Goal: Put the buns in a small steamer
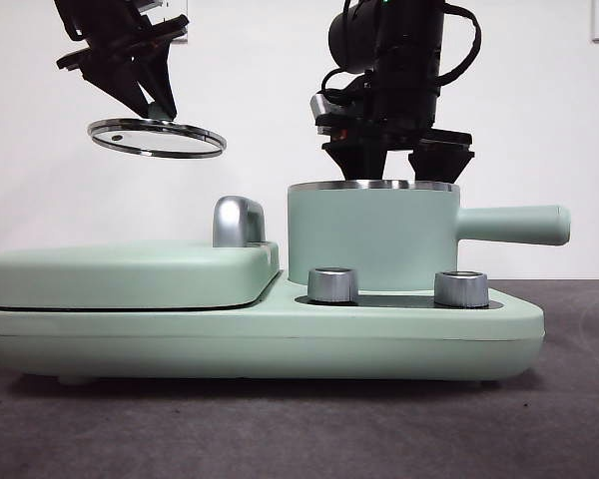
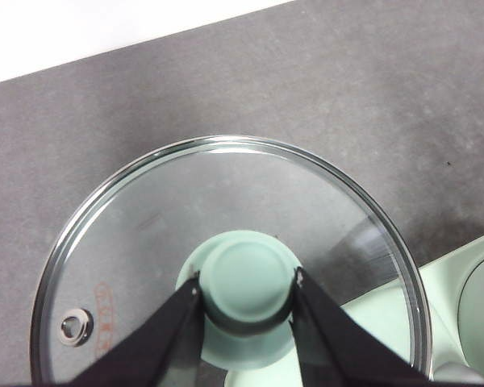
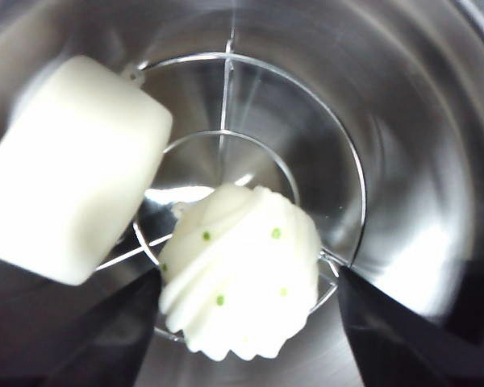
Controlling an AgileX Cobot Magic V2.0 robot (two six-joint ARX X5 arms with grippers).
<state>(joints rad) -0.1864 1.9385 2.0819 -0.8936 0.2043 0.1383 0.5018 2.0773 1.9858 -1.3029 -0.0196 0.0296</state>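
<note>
The mint-green small steamer (image 1: 369, 239) stands on the right half of the cooker base, its handle (image 1: 509, 225) pointing right. My right gripper (image 1: 389, 165) hangs in its mouth. In the right wrist view, both buns lie inside on the wire rack (image 3: 226, 97). The smooth cream bun (image 3: 73, 169) leans against the steel wall (image 3: 403, 161). The ridged white bun (image 3: 234, 242) with green specks sits between the open jaws of my right gripper (image 3: 248, 272). My left gripper (image 1: 150, 105) holds the glass lid (image 1: 157, 138) in the air at the upper left, shut on its green knob (image 2: 246, 282).
A flat mint-green griddle lid (image 1: 130, 274) with a chrome handle (image 1: 238, 220) covers the left half of the base (image 1: 280, 339). Two chrome dials (image 1: 332, 284) (image 1: 460, 288) stand in front of the steamer. The table (image 1: 299, 429) is dark grey, with a white wall behind.
</note>
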